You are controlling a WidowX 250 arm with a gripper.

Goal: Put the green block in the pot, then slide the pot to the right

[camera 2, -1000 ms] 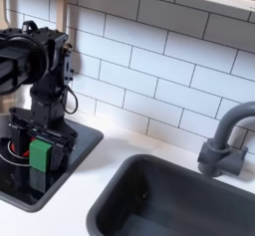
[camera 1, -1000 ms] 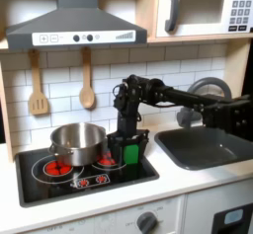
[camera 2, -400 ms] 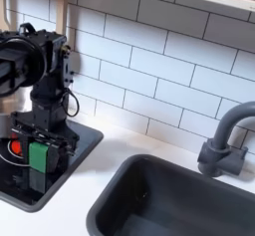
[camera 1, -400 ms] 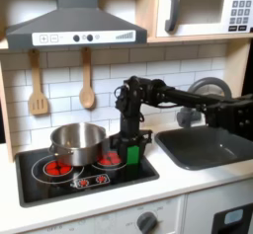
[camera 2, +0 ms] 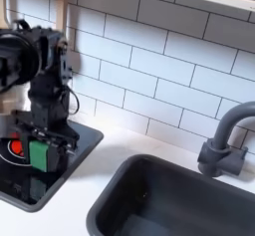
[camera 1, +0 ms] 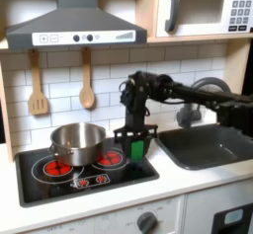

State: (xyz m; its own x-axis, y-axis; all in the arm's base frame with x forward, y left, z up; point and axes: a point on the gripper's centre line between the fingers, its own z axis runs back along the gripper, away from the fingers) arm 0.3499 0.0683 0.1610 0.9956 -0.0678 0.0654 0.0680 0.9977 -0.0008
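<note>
Claw clamped on the green block, held just above the stovetop's right-hand edge in the first exterior view. Same grip in the second exterior view: block between black fingers. Pot at the back of the stovetop, left of claw, apart from it.

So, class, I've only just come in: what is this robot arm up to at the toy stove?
A robot arm's gripper is shut on the green block, holding it just above the black stovetop, near the stovetop's right edge in the first exterior view. The pot sits on the stovetop to the block's left in the first exterior view, and the block is not yet in it. The grey sink lies on the far side of the gripper from the pot.
</note>
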